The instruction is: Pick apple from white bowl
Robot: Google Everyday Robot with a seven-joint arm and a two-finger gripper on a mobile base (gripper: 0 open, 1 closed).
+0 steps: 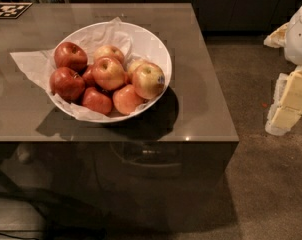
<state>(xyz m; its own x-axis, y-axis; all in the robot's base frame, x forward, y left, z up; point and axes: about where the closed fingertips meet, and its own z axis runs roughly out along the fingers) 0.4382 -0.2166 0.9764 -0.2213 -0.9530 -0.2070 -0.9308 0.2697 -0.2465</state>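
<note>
The white bowl (153,41) stands on a glossy brown table, lined with crumpled white paper and holding several apples. The apple (148,80), yellow-green with a red blush and a small dark sticker on its right side, lies at the bowl's right edge, on top of the pile. My gripper (284,115), white with pale yellow fingers, hangs at the far right of the view, beyond the table's right edge and well clear of the bowl. It holds nothing that I can see.
Several darker red apples (70,56) fill the bowl's left and front. The table (206,109) ends just right of the bowl. A black-and-white marker tag (10,10) lies at its far left corner. Carpet floor (261,184) lies to the right, dark cabinets behind.
</note>
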